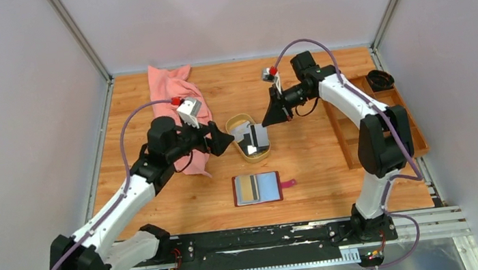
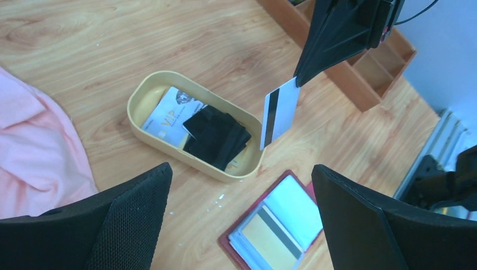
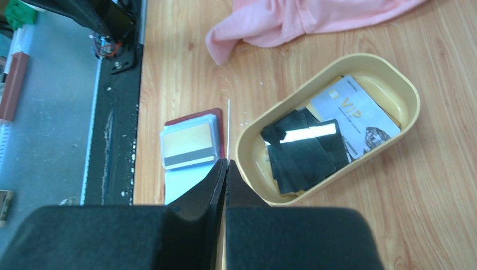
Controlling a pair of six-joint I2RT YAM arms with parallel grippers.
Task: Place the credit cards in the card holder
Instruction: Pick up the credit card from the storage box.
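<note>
Black two-finger left gripper [image 1: 225, 140] spread wide, empty; right gripper [image 1: 268, 122] pinching one card.
Transfer step, judging by the pinch: the white, dark-striped plastic credit card [image 2: 279, 112] hangs below the right fingertips by the oval tan dish [image 2: 147, 90], long axis near vertical, free end down. The next move likely means levelling it into the open dark red leather-like card holder [image 1: 269, 188], lying below those fingers.

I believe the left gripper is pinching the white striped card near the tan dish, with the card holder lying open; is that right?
Not quite: the right gripper pinches the white striped card near the tan dish, as the left wrist view shows; the left gripper is open and empty. The card holder does lie open.
</note>
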